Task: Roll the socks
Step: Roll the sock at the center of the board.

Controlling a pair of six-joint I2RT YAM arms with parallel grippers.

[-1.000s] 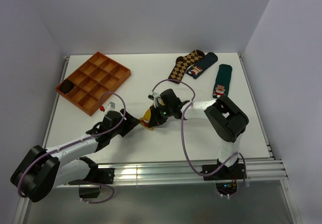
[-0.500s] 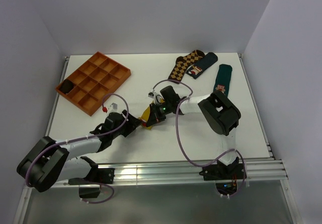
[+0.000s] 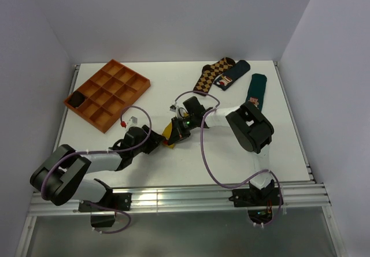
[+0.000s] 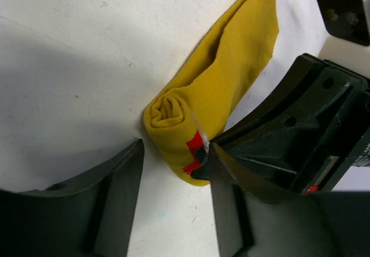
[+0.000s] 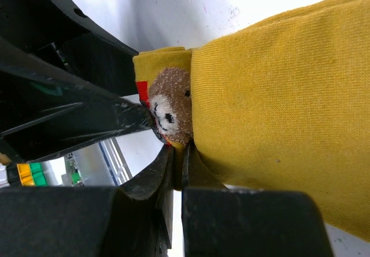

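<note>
Nudged forward, left gripper (image 4: 173,153) parted around a rolled sock (image 4: 225,78), right gripper (image 5: 178,153) pinching its edge.

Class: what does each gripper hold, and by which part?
Right gripper pinches the yellow sock at its rolled end, by the figure; left gripper, open, holds nothing.

Four socks on the tabletop (image 3: 173,92) by my count: one mustard-yellow sock (image 4: 214,95), one brown argyle sock (image 3: 211,75), one dark sock (image 3: 233,74) beside it, and a second dark sock (image 3: 255,92) further right. One orange divided tray (image 3: 130,105), one dark item (image 3: 76,99) inside. Two arms: left arm (image 3: 87,163), right arm (image 3: 254,131).
</note>
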